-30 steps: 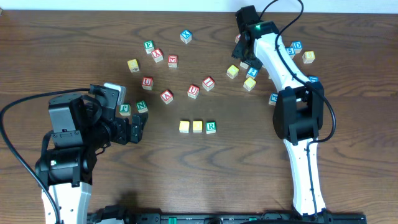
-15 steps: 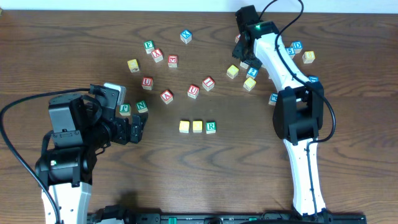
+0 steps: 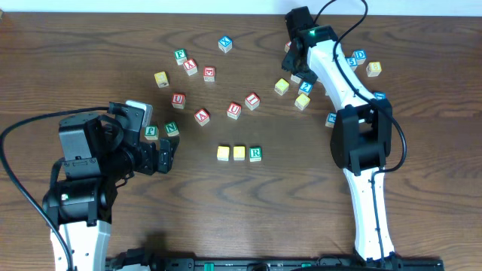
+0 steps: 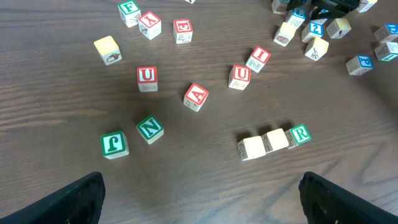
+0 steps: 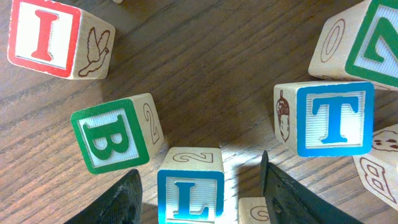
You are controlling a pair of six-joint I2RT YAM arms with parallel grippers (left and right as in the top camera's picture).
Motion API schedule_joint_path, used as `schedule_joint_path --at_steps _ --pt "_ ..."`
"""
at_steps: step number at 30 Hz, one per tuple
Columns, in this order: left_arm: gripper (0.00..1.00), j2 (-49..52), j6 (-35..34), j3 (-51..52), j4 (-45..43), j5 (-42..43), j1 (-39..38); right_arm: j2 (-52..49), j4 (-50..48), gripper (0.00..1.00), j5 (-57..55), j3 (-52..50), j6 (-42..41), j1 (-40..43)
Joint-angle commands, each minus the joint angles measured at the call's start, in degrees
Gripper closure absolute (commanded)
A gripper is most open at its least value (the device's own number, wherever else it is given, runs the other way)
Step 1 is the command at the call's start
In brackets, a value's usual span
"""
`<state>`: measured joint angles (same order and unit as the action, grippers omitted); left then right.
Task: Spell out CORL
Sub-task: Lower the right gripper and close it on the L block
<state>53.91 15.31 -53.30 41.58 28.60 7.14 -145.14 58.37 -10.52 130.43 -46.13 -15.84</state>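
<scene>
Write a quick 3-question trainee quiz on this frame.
1. True or false: the R cube sits at one end of the three-cube row.
2. Which letter cube lies between the fingers of the right end effector? A) T B) L C) B
3. Fill in: the left end effector is ___.

Key: 1 true. 2 B, the blue L cube. 3 open.

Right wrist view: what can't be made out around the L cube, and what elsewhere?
L cube: lower part cut off by the right wrist view's bottom edge; contact with the right jaws unclear.
Overhead: that cube cannot be picked out beneath the right arm.
Two yellow cubes: letters too small overhead, pale and unreadable in the left wrist view.
</scene>
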Motion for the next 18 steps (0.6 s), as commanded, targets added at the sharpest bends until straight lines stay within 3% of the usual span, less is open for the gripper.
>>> schedule_joint_path --at_steps 1,18 --pt "0.02 0.0 0.9 -1.4 0.0 0.7 0.2 -1.2 0.4 0.44 -1.4 0.4 -1.1 -0.8" --pt "0.02 0.0 0.9 -1.4 0.0 0.8 0.2 -1.2 1.2 0.46 -1.5 0.3 -3.8 -1.1"
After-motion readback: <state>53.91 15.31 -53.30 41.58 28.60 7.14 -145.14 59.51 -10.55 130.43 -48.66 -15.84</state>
